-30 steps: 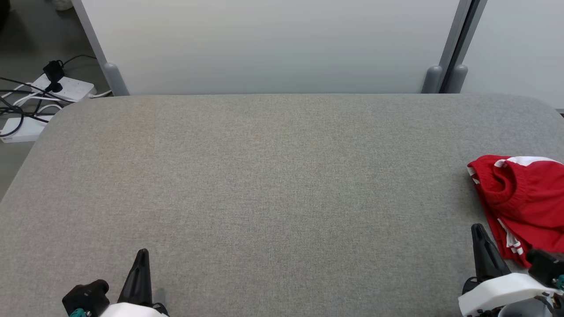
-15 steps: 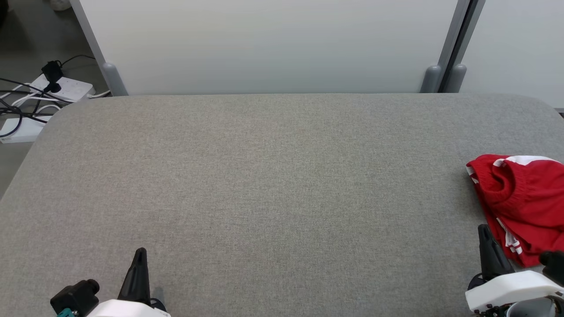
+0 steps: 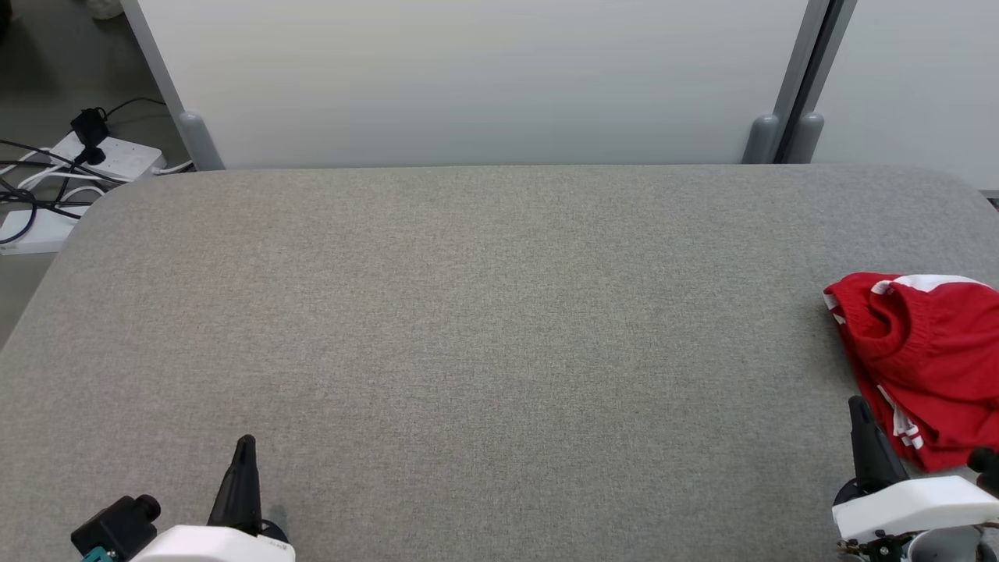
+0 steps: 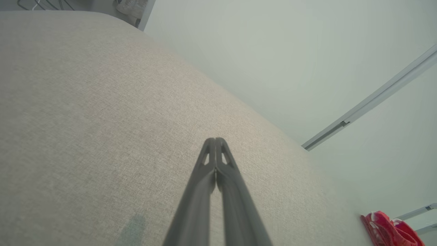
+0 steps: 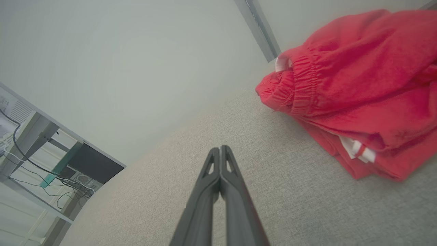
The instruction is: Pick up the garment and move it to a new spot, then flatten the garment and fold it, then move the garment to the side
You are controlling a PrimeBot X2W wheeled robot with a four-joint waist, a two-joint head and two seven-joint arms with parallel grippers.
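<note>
Garment (image 3: 925, 359): red, crumpled heap at right edge of table (image 3: 468, 312), not held. Left gripper (image 3: 246, 445), right gripper (image 3: 858, 406): both closed, empty; right just beside garment. Task apparently at start: pickup, relocation, flattening, folding, side placement all outstanding.

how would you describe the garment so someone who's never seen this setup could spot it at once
Start with the wide grey fabric-covered table. Follow it to its right edge, just beyond the right arm's fingers. There lies the garment: a crumpled bright red heap with white trim and a gathered waistband, its red standing out against the grey cloth and the dark fingers.
</note>
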